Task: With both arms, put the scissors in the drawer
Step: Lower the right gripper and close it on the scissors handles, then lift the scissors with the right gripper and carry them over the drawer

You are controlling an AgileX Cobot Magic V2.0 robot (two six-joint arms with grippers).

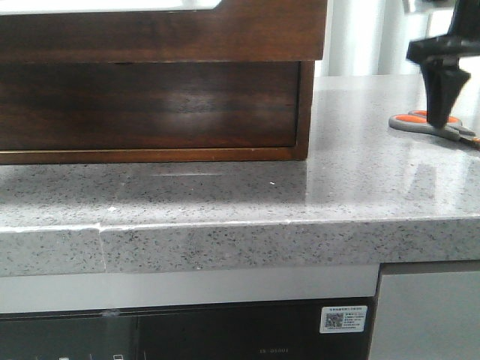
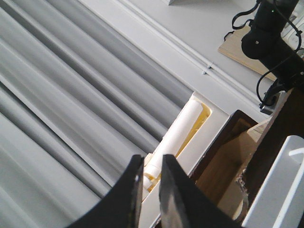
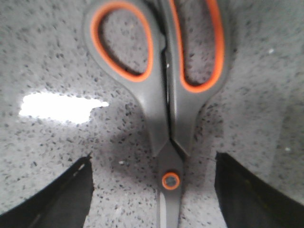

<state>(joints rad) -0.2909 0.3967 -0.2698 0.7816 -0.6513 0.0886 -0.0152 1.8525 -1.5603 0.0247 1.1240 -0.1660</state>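
The scissors (image 1: pixel 427 122), with grey handles and orange-lined loops, lie flat on the speckled counter at the right. My right gripper (image 1: pixel 442 101) hangs just above them, pointing down. In the right wrist view the scissors (image 3: pixel 164 109) lie between my open fingers (image 3: pixel 61 199), and the right gripper (image 3: pixel 153 159) is level with the orange pivot, touching nothing. The drawer (image 1: pixel 150 37) is the wide dark brown front with a white rim at the top left. My left gripper (image 2: pixel 152 159) shows only in its wrist view, with its jaws nearly together and nothing between them.
A glossy dark brown panel (image 1: pixel 150 105) sits recessed under the drawer inside a wooden frame (image 1: pixel 304 112). The grey counter's front edge (image 1: pixel 240 225) runs across the view. The left wrist view shows grey curtains (image 2: pixel 57 95) and a white box of white rolls (image 2: pixel 185 128).
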